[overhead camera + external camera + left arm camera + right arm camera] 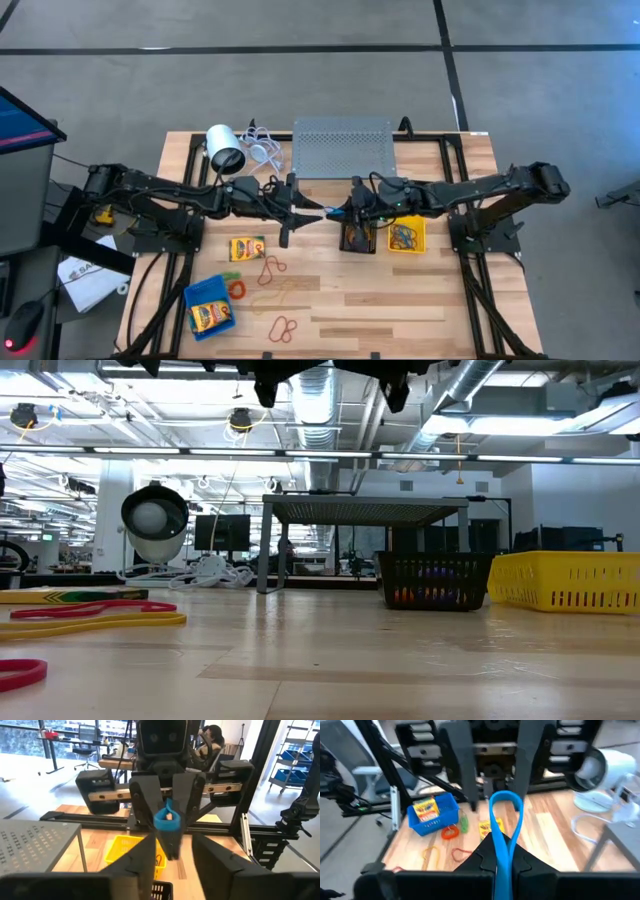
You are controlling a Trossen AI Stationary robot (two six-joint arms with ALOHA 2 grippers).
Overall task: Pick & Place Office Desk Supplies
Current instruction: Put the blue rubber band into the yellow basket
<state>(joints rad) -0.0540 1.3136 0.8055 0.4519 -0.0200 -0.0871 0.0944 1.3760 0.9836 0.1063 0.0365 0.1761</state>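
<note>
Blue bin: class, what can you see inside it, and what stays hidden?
Inside the blue bin lies one yellow crayon box, filling much of it. Whatever lies beneath that box is covered and cannot be seen.

black bin point(161, 891) cut off by frame edge in left wrist view; contents of black bin point(436, 580) unreadable through mesh.

Two dark arms meet mid-worktop point(420, 300), left tool point(312, 212) facing right tool point(342, 213) above the black bin point(358, 238), beside the yellow bin point(407, 236); rubber bands point(272, 270) lie nearer the blue bin point(210, 307).
</note>
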